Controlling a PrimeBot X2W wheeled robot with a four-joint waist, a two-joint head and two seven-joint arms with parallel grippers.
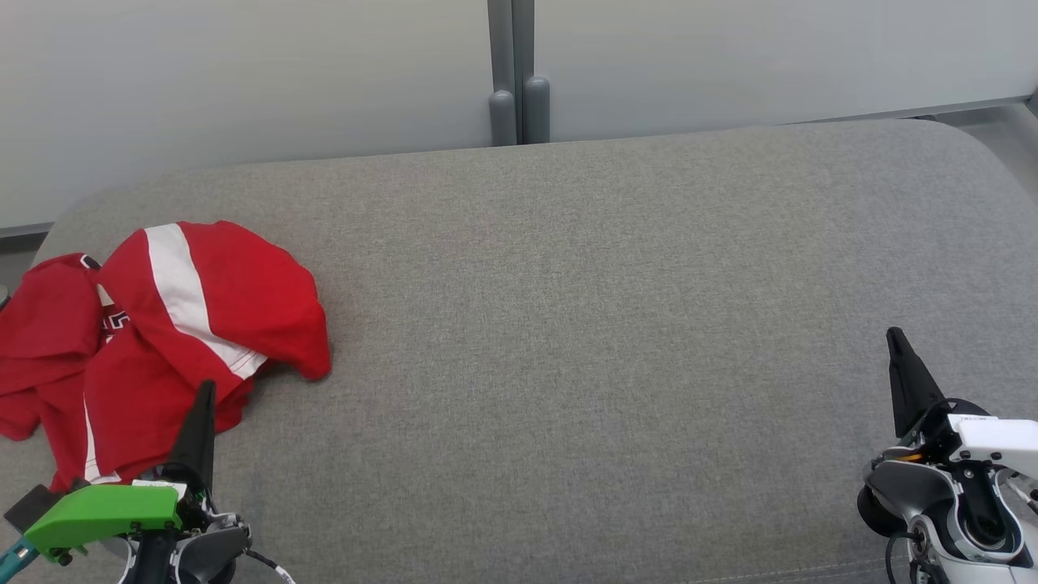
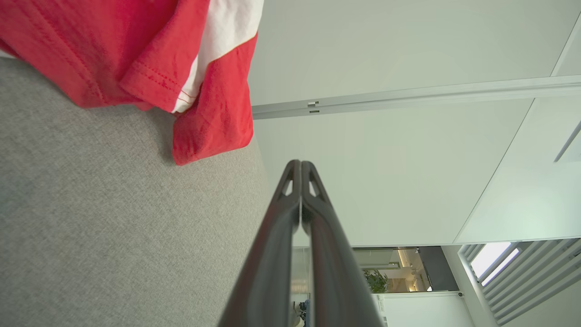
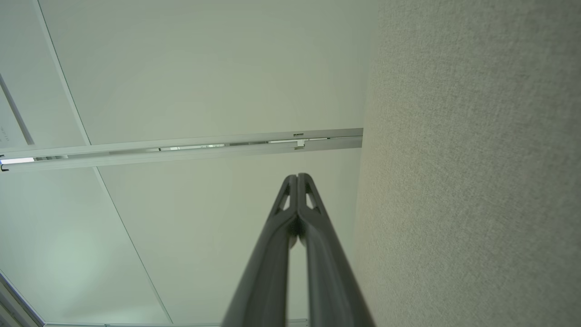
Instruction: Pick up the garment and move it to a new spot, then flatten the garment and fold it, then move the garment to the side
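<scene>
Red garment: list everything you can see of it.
The red garment looks like a soft knit shirt, crumpled in a heap at the left end of the grey fabric surface. White stripes run across it, the hems show stitching, and a bit of print peeks from the folds. It is neither flattened nor folded. The shut left gripper points at its near edge without holding it.

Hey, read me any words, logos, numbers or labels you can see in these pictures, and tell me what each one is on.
No text reads clearly.
red garment: white and dark print peeks out between folds, mostly hidden, unreadable.
left gripper: small white label on its body, too small to read.
right gripper: any marking on its white casing is too small to tell.
</scene>
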